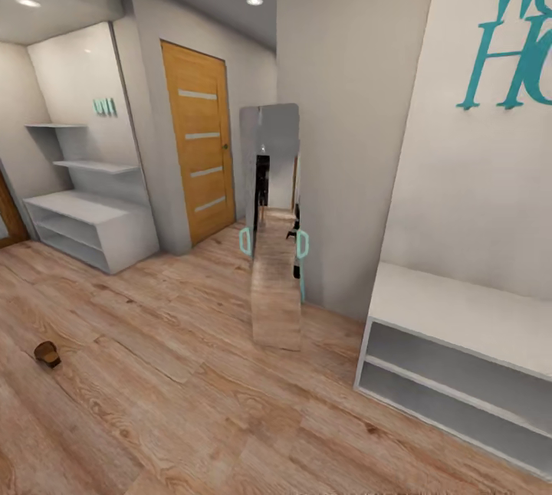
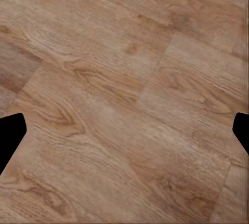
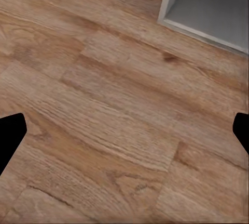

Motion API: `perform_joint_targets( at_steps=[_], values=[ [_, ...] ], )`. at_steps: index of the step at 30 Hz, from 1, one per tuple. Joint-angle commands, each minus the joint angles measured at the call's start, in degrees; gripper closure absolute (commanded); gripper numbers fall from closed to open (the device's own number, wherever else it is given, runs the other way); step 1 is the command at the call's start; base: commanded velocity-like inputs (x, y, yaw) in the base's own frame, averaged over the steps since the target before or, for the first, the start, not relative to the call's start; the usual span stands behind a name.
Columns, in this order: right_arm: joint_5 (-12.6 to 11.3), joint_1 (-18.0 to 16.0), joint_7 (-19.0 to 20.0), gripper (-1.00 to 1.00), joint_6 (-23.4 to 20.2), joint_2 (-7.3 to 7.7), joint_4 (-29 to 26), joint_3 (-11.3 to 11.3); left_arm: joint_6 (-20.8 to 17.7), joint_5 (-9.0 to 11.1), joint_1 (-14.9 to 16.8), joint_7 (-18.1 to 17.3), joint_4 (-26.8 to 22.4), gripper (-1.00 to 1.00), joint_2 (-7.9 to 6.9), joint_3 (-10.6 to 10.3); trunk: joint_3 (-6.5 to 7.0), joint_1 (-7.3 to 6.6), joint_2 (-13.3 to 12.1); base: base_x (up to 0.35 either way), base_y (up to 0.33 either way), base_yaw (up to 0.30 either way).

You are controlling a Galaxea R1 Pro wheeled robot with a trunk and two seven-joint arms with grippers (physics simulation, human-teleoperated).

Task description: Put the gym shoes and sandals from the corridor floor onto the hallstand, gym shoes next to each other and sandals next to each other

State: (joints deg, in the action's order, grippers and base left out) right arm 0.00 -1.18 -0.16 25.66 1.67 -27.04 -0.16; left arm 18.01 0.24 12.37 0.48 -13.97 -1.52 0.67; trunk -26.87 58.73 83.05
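You are looking down a corridor with a light brown wood-plank floor. The hallstand, a pale grey-white unit with a bench top, two open lower shelves and two staggered wall shelves under mint letters, is standing at the far left, beside an orange wooden door. One brown sandal is lying on the floor at the left, well apart from the hallstand. A tall mirror with teal clips is leaning against the wall corner at centre. At the right, a plain low white bench with two open shelves is sitting below teal wall lettering. The left gripper is hanging over bare planks, its fingertips showing well apart and holding nothing. The right gripper is likewise spread and unloaded, facing the floor near a corner of the white bench.
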Motion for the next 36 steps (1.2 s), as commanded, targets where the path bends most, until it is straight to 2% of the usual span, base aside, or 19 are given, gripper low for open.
perform_joint_targets(
  at_steps=[1,11,21,29,36],
  values=[
    [0.00,-0.05,-0.02,-1.00,0.18,0.00,0.06,-0.01,0.18,0.02,0.02,0.05,0.07,-1.00,0.00,0.05,-0.06,-0.01,0.03,-0.055,0.000,-0.300],
    [0.00,-0.05,-0.02,-1.00,0.18,0.00,0.06,-0.01,0.20,0.17,0.04,0.05,1.03,-1.00,-0.05,0.10,-0.21,-0.01,0.03,-0.231,0.038,-0.300],
    [0.00,-0.05,-0.02,-1.00,0.18,-0.05,0.14,-0.05,0.20,0.19,0.03,0.05,1.13,-1.00,-0.06,0.13,-0.47,-0.01,0.03,-0.070,0.264,-0.300],
    [-0.22,-0.05,-0.02,-1.00,0.18,-0.08,0.22,-2.02,0.26,0.14,0.03,0.05,1.14,-1.00,-0.06,0.10,-0.80,-0.01,0.03,-0.003,0.079,-0.284],
    [-0.26,-0.05,-0.02,-1.00,0.18,-0.09,0.23,-2.72,0.27,0.12,0.04,0.05,1.14,-1.00,-0.12,0.12,-1.15,-0.01,0.03,-0.001,0.014,-0.272]
  ],
)
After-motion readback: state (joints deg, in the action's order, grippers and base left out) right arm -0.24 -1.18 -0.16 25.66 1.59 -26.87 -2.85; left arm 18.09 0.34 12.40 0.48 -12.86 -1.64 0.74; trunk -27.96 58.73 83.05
